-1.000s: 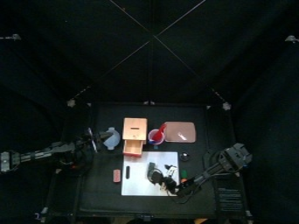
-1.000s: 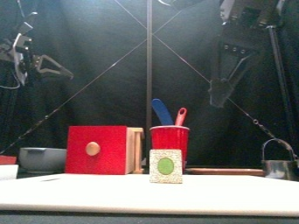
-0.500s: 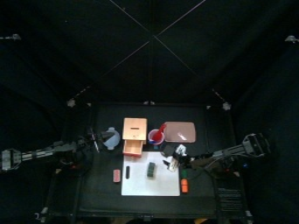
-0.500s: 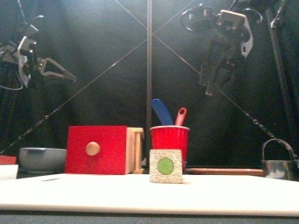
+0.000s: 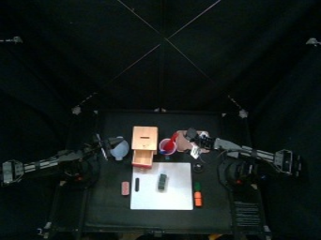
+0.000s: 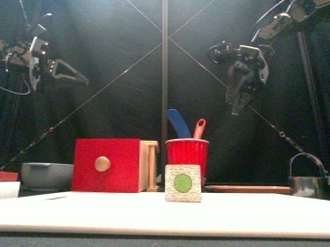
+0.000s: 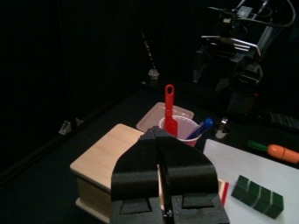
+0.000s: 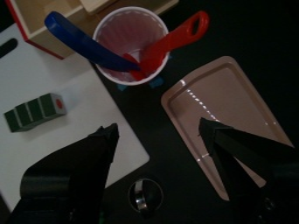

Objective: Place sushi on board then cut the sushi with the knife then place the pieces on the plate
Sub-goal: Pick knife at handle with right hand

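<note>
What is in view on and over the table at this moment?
cutting board: 1, white, front centre of the table
sushi roll: 1, dark green, on the board
wooden box: 1, pale with a red drawer front, behind the board
red cup: 1, right of the box
blue knife: 1, in the cup
red knife: 1, in the cup
tray: 1, pink, right of the cup
bowl: 1, blue-grey, left of the box
metal cutter: 1, silver, right of the board
orange toy: 1, by the board's right edge
pink toy: 1, by the board's left edge
left gripper: shut, raised at the left
right gripper: open, raised over cup and tray
</note>
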You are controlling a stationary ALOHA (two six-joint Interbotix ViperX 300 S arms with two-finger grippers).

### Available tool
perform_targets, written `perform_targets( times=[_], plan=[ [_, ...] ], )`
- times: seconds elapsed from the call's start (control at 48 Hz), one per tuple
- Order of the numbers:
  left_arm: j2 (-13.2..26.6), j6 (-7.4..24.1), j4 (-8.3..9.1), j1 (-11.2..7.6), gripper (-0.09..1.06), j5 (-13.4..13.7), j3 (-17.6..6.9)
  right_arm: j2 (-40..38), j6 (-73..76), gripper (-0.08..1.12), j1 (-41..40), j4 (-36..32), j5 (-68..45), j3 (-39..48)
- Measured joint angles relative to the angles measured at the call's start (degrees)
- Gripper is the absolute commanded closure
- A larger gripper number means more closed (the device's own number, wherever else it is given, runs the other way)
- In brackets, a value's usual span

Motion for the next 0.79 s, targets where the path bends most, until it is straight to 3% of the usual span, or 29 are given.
perform_targets(
  times=[0.292,0.562,0.792],
  plan=[
    [0.2,0.0,0.53,1.14,0.81,0.0,0.0,13.7,-7.6,0.03,-4.7,2.6,6.2,-11.8],
    [0.3,0.0,0.53,2.02,0.81,0.0,1.1,27.7,-8.5,0.03,-5.2,1.8,21.2,-26.7],
    [0.3,0.0,0.53,3.08,0.81,0.1,2.5,35.1,-8.3,0.03,-5.3,1.2,29.2,-35.6]
  ],
)
